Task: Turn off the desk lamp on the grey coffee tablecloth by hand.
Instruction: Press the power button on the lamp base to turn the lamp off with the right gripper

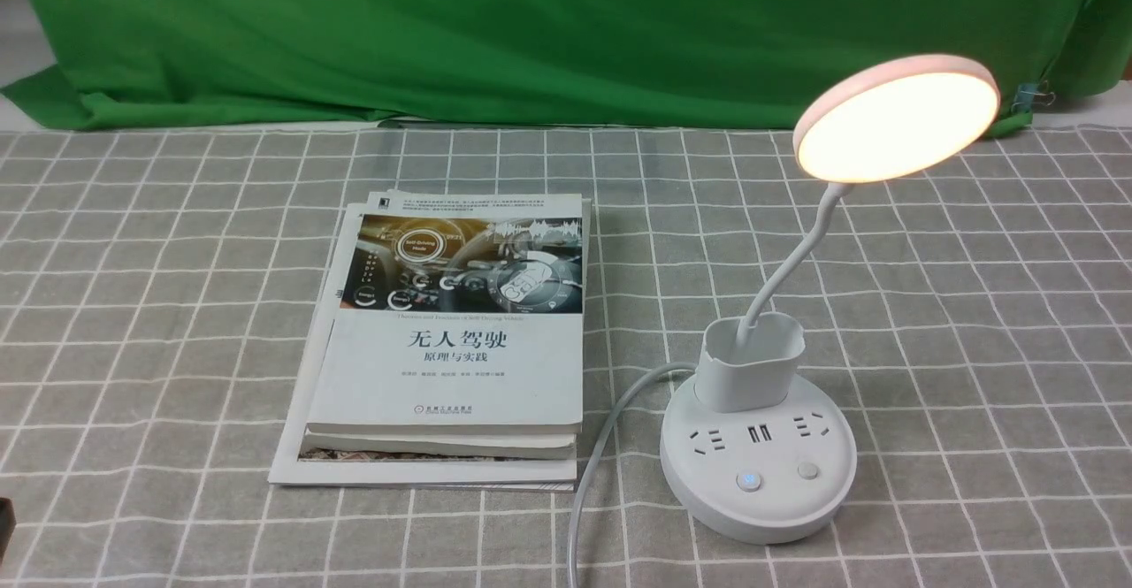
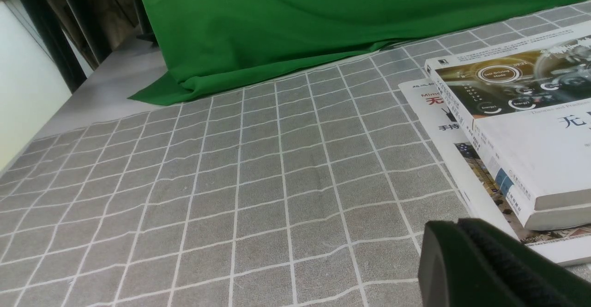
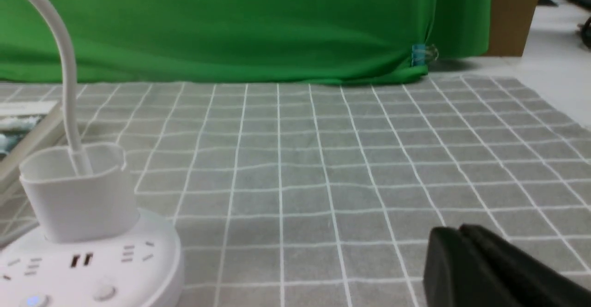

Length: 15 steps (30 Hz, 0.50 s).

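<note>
The desk lamp stands on the grey coffee tablecloth (image 1: 159, 323) at the right. Its disc head (image 1: 898, 119) glows warm. Its round base (image 1: 759, 464) carries a blue-lit button (image 1: 748, 481) and a plain button (image 1: 806, 470). The right wrist view shows the base (image 3: 92, 261) and cup holder (image 3: 74, 191). My right gripper (image 3: 457, 231) is shut and empty, low over the cloth, apart from the base. My left gripper (image 2: 457, 226) is shut and empty, beside the books (image 2: 521, 127). Neither arm shows clearly in the front view.
A stack of books (image 1: 460, 340) lies left of the lamp. The white cord (image 1: 601, 446) runs from the base toward the front edge, between books and lamp. A green backdrop cloth (image 1: 531, 31) hangs behind, held by a clip (image 1: 1030, 97).
</note>
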Tool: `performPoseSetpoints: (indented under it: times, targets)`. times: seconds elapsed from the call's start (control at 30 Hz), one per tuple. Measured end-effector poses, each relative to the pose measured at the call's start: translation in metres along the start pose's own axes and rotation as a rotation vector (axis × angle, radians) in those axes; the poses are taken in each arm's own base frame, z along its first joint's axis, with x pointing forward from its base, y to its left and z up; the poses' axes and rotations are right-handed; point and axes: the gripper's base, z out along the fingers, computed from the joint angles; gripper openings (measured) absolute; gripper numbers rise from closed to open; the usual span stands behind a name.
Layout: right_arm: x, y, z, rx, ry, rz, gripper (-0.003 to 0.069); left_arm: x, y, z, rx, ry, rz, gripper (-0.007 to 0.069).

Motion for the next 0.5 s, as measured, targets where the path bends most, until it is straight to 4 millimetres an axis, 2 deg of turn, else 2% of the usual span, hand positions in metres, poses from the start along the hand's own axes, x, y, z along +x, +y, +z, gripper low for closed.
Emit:
performPoseSetpoints:
  times: [0.17, 0.33, 0.5]
  targets:
    - [-0.011, 0.001, -0.001, -0.01, -0.122, 0.041, 0.0041, 0.0, 0.0, 0.0, 0.0, 0.0, 0.0, 0.0001]
    - [-0.03, 0.002, -0.005, -0.059, -0.333, 0.23, 0.0041, 0.0, 0.0, 0.0, 0.0, 0.0, 0.0, 0.0001]
    - [-0.038, 0.002, -0.008, -0.081, -0.427, 0.247, 0.0042, 0.0, 0.0, 0.0, 0.0, 0.0, 0.0, 0.0001]
